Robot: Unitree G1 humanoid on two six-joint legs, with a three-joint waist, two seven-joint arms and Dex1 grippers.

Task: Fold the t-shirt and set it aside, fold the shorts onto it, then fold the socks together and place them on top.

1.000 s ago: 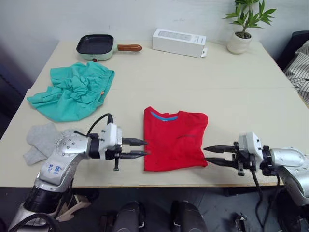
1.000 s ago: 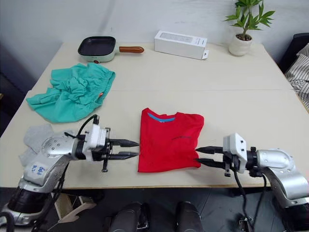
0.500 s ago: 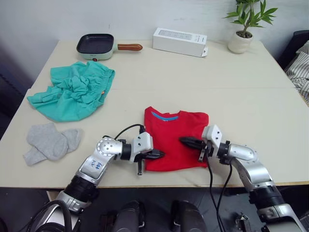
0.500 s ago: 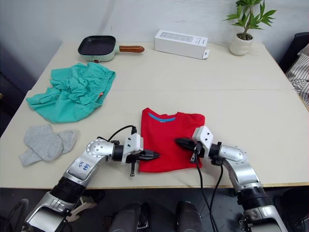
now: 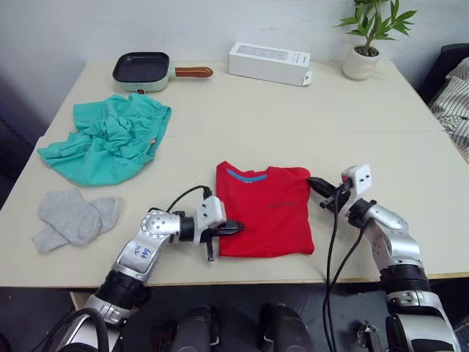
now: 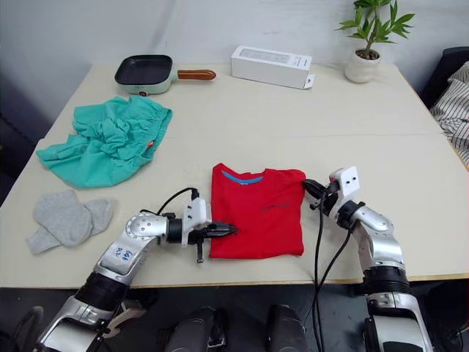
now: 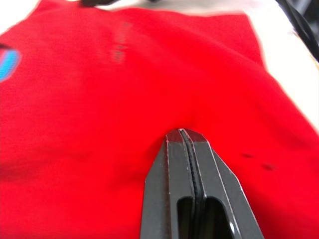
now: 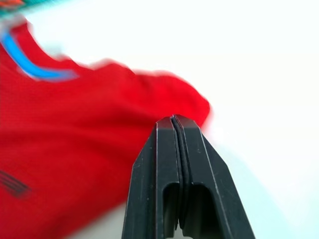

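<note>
The broad beige table (image 5: 366, 103) carries everything. The bright red cotton t-shirt (image 5: 264, 213), folded into a rectangle, lies near its front edge between my arms. The crumpled teal fabric shorts (image 5: 110, 139) sit well apart at the far left, and the pair of light grey knit socks (image 5: 73, 216) lies near the left front edge. My left gripper (image 5: 233, 229) presses its closed jaws on the tee's left edge; my right gripper (image 5: 317, 183), jaws also pressed together, sits at its upper right corner.
</note>
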